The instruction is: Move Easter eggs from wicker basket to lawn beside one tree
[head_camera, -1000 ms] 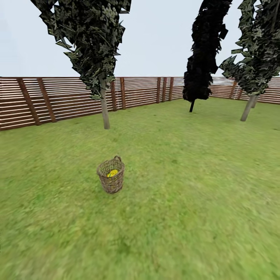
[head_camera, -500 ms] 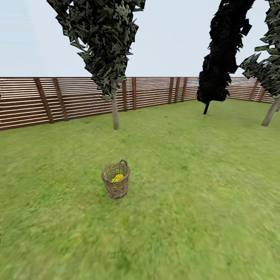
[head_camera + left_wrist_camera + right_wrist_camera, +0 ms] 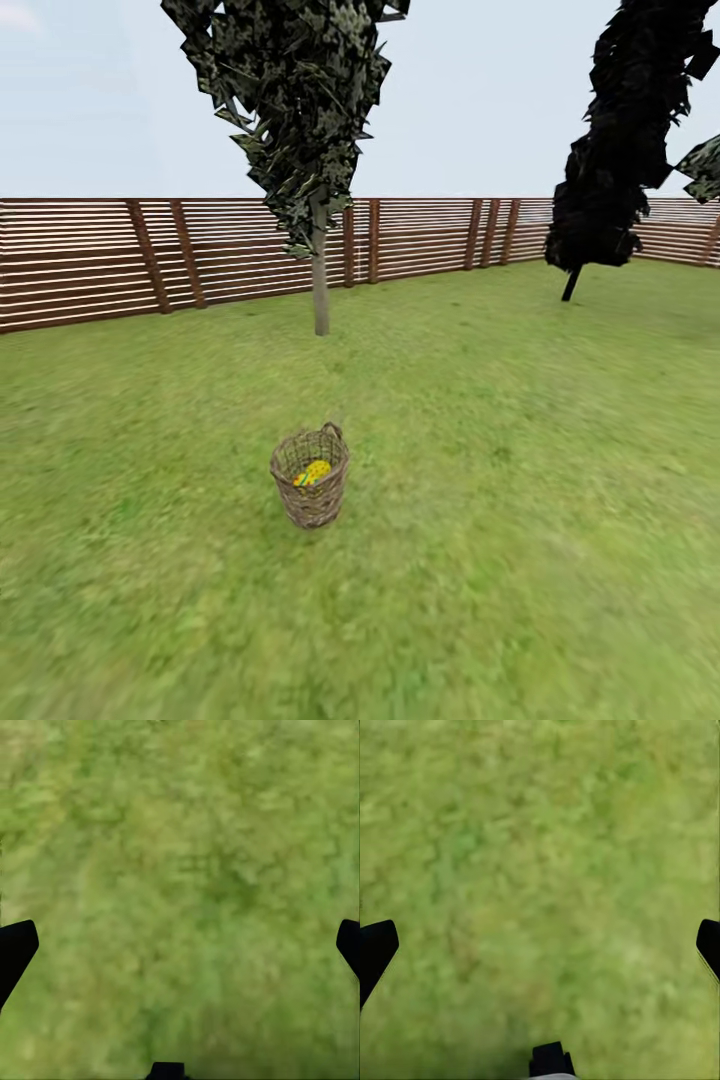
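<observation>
View's swung left w/ basket [image 3: 310,488] closer, eggs [image 3: 312,472] inside; both grippers [image 3: 180,945] [image 3: 540,945] wide open, empty; still approaching, reach comes next.

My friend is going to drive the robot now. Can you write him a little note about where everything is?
Left gripper: open, nothing in it, above grass.
Right gripper: open, nothing in it, above grass.
Wicker basket: upright on the lawn, ahead of the robot; Easter eggs are inside, count unclear.
Tree: beyond the basket, before the fence.
Done: nothing out yet.
Left: reach the basket, move all three eggs beside one tree.
</observation>
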